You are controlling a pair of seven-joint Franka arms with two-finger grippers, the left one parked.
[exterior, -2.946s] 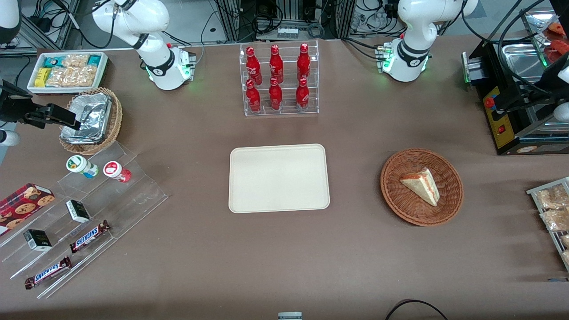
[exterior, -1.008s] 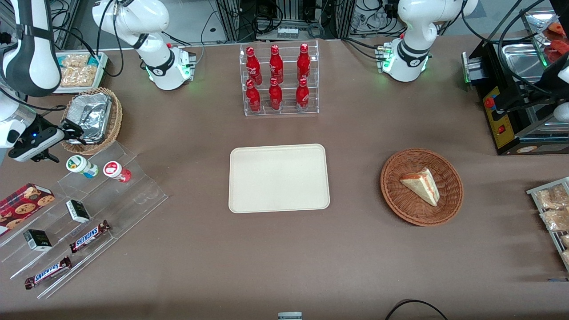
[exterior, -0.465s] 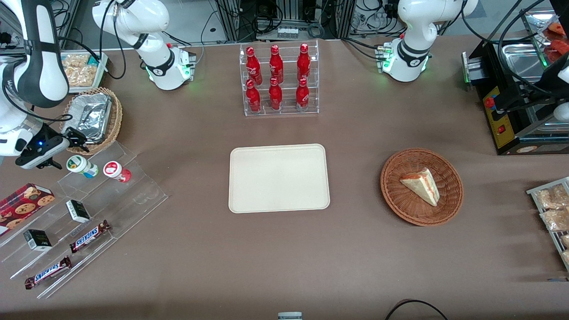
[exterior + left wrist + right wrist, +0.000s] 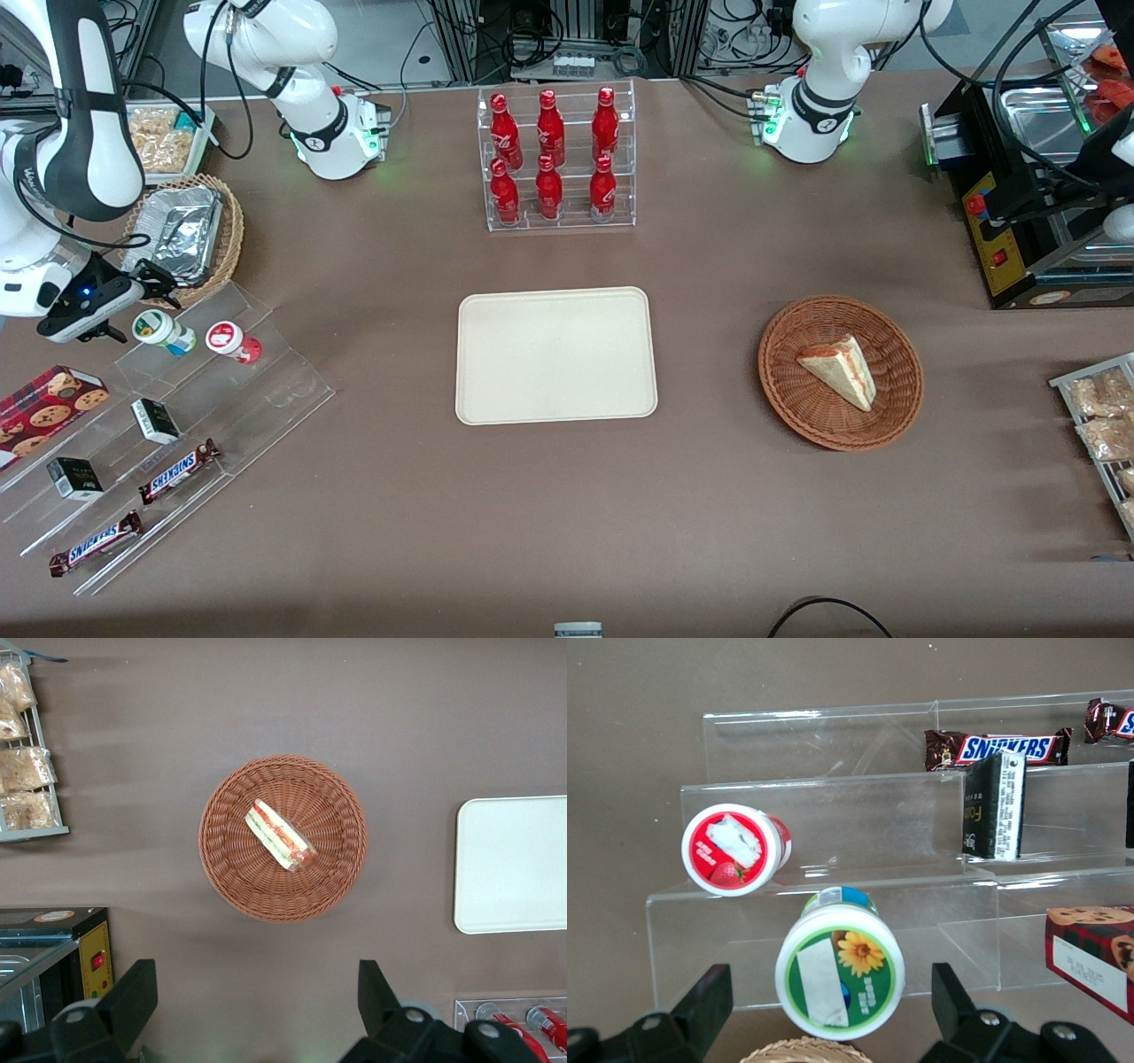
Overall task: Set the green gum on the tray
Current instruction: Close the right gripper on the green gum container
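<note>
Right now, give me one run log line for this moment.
phase: approach | hand: open, above green gum on clear stepped stand, not gripping | tray: bare | red gum: beside green

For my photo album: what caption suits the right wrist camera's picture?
Open gripper poised over the green gum on the clear stepped display stand, with the red-lidded gum beside it.

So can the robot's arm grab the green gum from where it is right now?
Probably yes. The end effector is open with the green gum below its fingers, on the clear stepped stand. The red-lidded gum sits beside it but apart, so nothing seems to block the grab.
</note>
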